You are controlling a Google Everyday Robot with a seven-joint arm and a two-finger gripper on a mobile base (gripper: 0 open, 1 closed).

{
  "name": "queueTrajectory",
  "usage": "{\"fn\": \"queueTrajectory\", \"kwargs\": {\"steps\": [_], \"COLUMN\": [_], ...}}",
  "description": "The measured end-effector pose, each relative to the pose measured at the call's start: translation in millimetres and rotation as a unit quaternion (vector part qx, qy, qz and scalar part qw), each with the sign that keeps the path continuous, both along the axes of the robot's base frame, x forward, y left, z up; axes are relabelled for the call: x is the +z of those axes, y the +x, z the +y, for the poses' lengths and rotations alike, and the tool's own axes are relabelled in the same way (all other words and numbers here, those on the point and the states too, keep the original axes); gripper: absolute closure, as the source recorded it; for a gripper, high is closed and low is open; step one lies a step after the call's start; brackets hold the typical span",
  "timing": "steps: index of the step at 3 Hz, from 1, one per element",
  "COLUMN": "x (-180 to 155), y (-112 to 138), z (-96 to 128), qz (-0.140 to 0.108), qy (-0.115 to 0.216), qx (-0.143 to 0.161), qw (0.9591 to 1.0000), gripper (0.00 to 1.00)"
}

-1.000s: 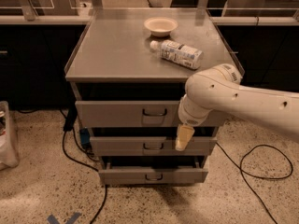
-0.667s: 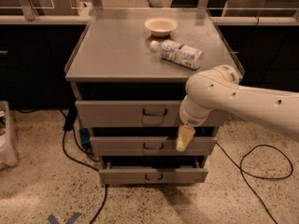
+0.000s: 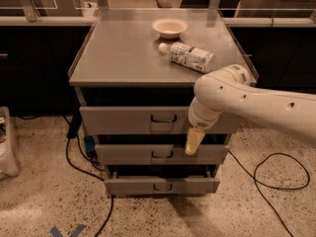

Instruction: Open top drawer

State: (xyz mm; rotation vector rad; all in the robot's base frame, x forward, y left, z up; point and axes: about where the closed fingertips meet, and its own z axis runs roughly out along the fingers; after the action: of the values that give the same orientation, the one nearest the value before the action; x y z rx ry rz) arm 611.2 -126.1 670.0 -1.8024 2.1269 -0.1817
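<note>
The top drawer (image 3: 123, 120) is the widest grey metal front of three, just under the cabinet top, with a small dark wire loop handle (image 3: 163, 118) at its centre. A dark gap shows above its front. My gripper (image 3: 193, 141) hangs at the end of the white arm (image 3: 247, 100), pointing down. It is in front of the drawer's right part, to the right of the handle and slightly below it, with its tip over the middle drawer's front. It holds nothing that I can see.
On the cabinet top (image 3: 118, 53) stand a white bowl (image 3: 170, 27) and a plastic bottle (image 3: 187, 56) lying on its side. The bottom drawer (image 3: 133, 185) is the lowest. Black cables (image 3: 274, 174) lie on the speckled floor on both sides. A pale bin (image 3: 7, 147) is at the left.
</note>
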Motion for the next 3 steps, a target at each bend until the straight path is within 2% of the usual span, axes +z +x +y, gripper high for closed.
{"fn": "queueTrajectory", "kwargs": {"steps": [1,2,3], "x": [-0.7,-28.1,-35.7], "y": [15.2,29.9,31.7], "z": [6.2,10.3,14.4], "qz": [-0.006,0.071,0.110], "qy": [0.003,0.037,0.059], "qx": [0.010,0.022,0.029], "qw": [0.9999,0.9966,0.9918], "gripper": [0.00,0.00,0.00]}}
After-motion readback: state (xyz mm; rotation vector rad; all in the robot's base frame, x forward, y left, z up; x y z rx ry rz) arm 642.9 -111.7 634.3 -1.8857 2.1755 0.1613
